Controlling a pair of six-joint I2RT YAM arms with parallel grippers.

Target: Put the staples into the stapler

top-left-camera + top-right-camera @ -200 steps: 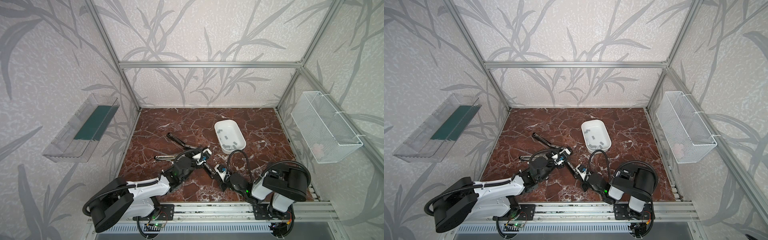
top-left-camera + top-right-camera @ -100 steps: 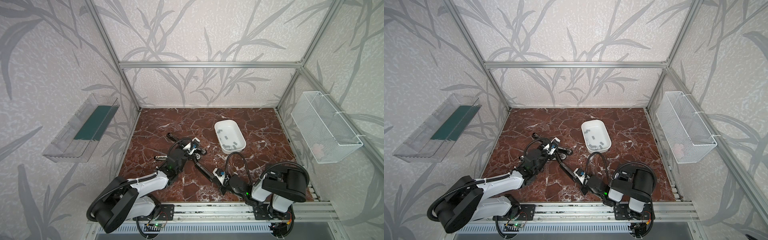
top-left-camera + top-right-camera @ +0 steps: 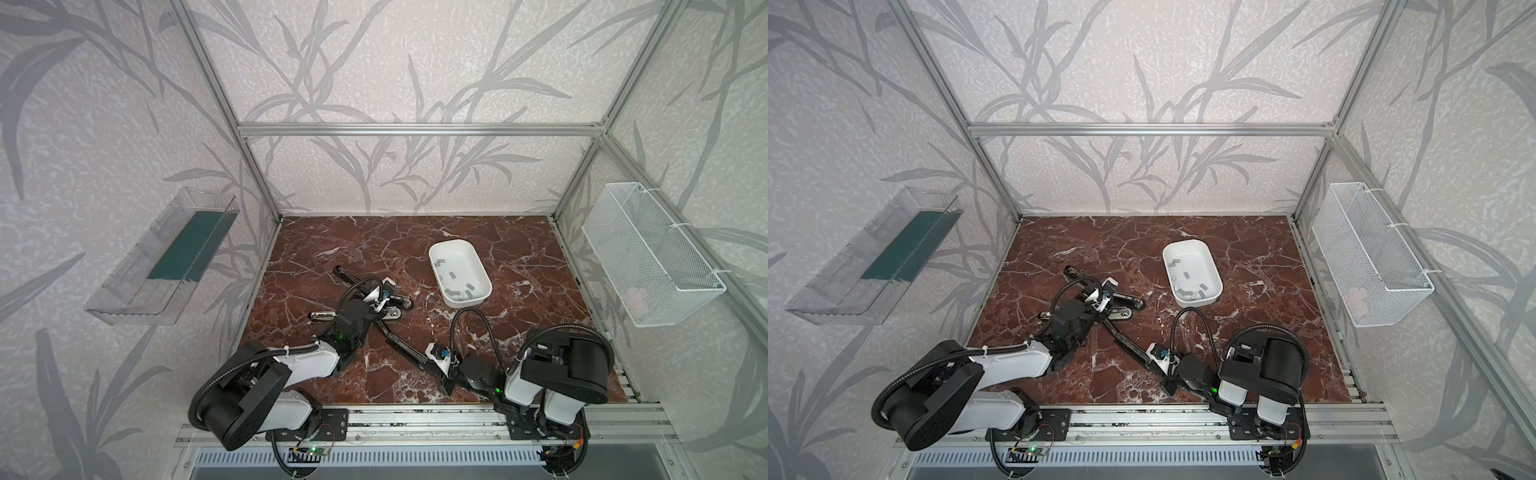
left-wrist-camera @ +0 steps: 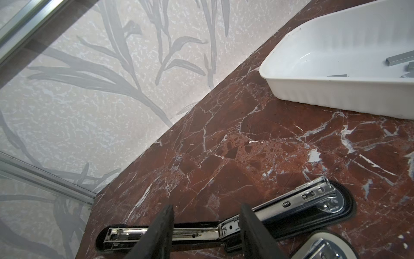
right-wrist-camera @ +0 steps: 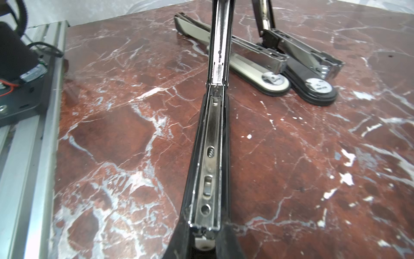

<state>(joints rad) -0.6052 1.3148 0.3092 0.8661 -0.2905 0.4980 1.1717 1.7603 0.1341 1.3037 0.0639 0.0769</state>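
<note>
The stapler [image 3: 401, 343] [image 3: 1127, 343] lies swung open on the marble floor, its empty metal channel [image 5: 211, 157] facing up. My right gripper [image 3: 432, 365] [image 3: 1156, 365] [image 5: 205, 233] is shut on its near end. The staples [image 3: 451, 274] [image 3: 1186, 274] [image 4: 401, 58] are short grey strips loose in a white tray [image 3: 484, 276] [image 4: 313, 89] at mid-right. My left gripper [image 3: 387, 300] [image 3: 1111, 303] [image 4: 207, 213] is open and holds nothing. It hovers over the hinge of a second, black stapler [image 4: 291, 213] that also lies open.
A silver-based stapler [image 3: 324, 316] [image 5: 246, 65] lies open beside the black one [image 5: 313, 74], left of centre. A clear wall bin [image 3: 166, 262] hangs on the left and a white wire basket [image 3: 648, 257] on the right. The aluminium rail [image 3: 415, 415] runs along the front edge.
My left gripper has moved away from the held stapler, back and left over the black stapler. The held stapler now lies opened out longer. The right gripper has stayed shut and moved a little toward the front.
</note>
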